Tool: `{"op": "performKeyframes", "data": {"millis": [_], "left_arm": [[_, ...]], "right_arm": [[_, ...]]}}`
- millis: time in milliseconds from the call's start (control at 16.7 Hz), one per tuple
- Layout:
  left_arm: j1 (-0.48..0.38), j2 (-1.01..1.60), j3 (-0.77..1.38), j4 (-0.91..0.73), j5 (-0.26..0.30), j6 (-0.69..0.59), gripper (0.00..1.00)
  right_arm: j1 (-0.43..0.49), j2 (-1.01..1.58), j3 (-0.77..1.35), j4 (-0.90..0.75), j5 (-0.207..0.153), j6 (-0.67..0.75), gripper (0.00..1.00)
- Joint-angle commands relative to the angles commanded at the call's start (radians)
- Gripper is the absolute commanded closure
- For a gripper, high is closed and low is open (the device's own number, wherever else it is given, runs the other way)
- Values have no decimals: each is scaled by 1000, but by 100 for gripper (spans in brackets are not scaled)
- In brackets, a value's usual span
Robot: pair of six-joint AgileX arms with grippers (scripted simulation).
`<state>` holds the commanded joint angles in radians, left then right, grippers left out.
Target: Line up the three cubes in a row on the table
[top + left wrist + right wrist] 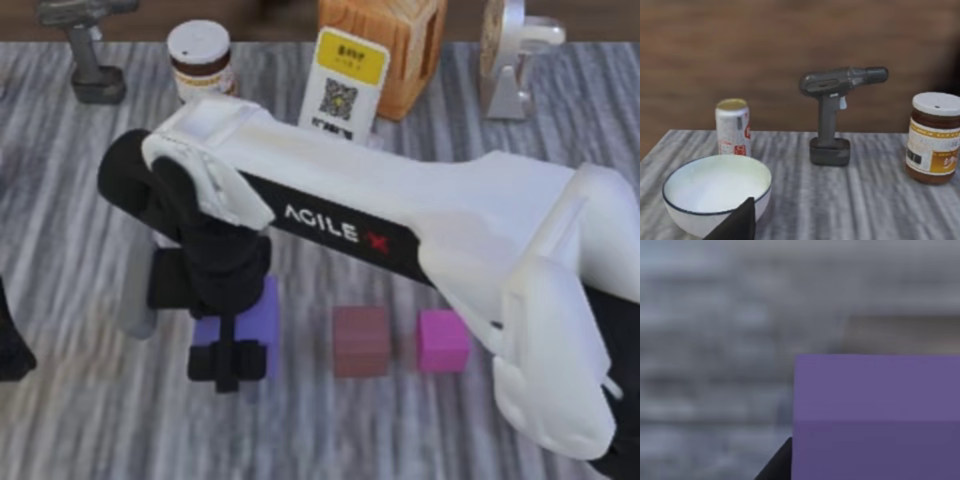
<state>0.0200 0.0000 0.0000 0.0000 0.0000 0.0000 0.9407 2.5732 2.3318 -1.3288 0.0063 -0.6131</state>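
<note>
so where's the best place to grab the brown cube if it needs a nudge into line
Take the brown cube from straight above, fingers closing on the two flat faces toward the table's near and far edges. Its other faces look toward the purple cube and the pink cube beside it in the row, so there is less finger room there. It sits flat and square.

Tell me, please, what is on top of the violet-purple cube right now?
The right gripper sits directly over the purple cube, its black fingers covering the cube's left part in the top view. Whether the fingers actually clamp its sides is hidden.
</note>
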Motion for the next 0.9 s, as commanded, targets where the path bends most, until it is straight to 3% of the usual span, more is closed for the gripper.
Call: {"op": "performKeyframes", "data": {"millis": [420,900], "left_arm": [[0,0,0,0,0,0,0],[0,0,0,0,0,0,0]], "right_arm": [[3,-9,-83,78,1,-2,100],[3,-9,-83,78,1,-2,40]]}}
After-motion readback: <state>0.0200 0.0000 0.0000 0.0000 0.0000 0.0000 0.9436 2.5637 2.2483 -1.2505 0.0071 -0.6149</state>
